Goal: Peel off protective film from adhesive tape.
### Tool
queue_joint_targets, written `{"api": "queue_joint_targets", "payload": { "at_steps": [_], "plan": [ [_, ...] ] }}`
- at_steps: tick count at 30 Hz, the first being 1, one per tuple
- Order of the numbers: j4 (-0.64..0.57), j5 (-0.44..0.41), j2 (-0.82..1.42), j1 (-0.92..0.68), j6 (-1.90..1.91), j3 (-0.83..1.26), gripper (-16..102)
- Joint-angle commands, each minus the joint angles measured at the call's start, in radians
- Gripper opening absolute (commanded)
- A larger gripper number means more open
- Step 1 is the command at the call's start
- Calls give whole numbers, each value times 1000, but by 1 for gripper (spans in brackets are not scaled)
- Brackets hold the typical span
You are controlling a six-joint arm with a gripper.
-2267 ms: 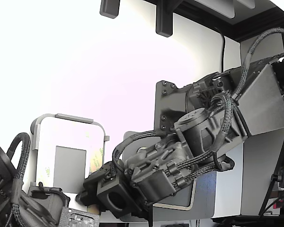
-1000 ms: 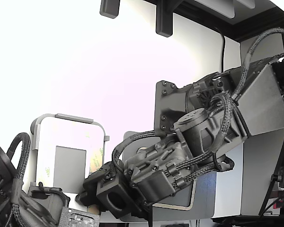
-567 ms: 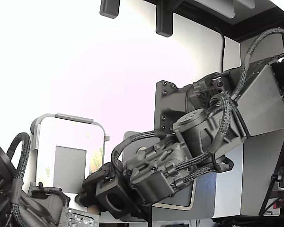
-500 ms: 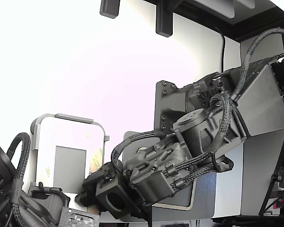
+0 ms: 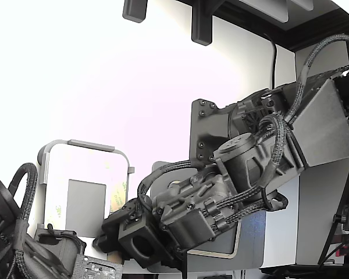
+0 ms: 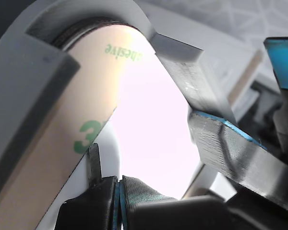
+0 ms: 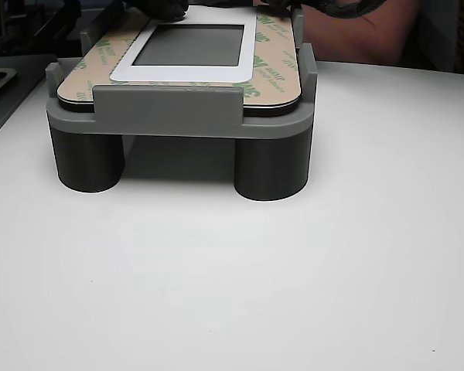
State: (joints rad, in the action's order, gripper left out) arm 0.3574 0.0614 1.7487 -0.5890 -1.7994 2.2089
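The protective film (image 7: 272, 58) lies as a tan ring with green marks on top of the grey fixture (image 7: 166, 108), framing a white border and a dark grey rectangle. In the wrist view the film (image 6: 62, 139) fills the near side, with the fixture's corner (image 6: 33, 62) over it. My gripper (image 6: 119, 194) is shut, and its blue-lined tips meet right at the film's inner edge. I cannot tell whether film is pinched between them. In the exterior view the gripper (image 5: 107, 244) sits low beside the fixture (image 5: 84, 145). The adhesive tape is hidden under the film.
A second dark arm (image 5: 23, 244) sits at the exterior view's lower left. A grey finger-like block with a blue pad (image 6: 225, 139) stands close beside the fixture. The white table (image 7: 232, 294) spreads in front of the fixture. Something reddish (image 7: 356, 31) shows behind the fixture.
The arm dipped slightly down and to the exterior view's left, then came back to about where it was. The fixture and film look unchanged.
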Motion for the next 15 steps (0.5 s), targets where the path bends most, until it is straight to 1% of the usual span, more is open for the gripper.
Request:
{"api": "queue_joint_targets", "payload": {
  "at_steps": [1, 15],
  "plan": [
    [-8, 0, 26, 6, 2, -17, -10],
    [-3, -2, 28, 6, 3, -20, -10]
  ]
}}
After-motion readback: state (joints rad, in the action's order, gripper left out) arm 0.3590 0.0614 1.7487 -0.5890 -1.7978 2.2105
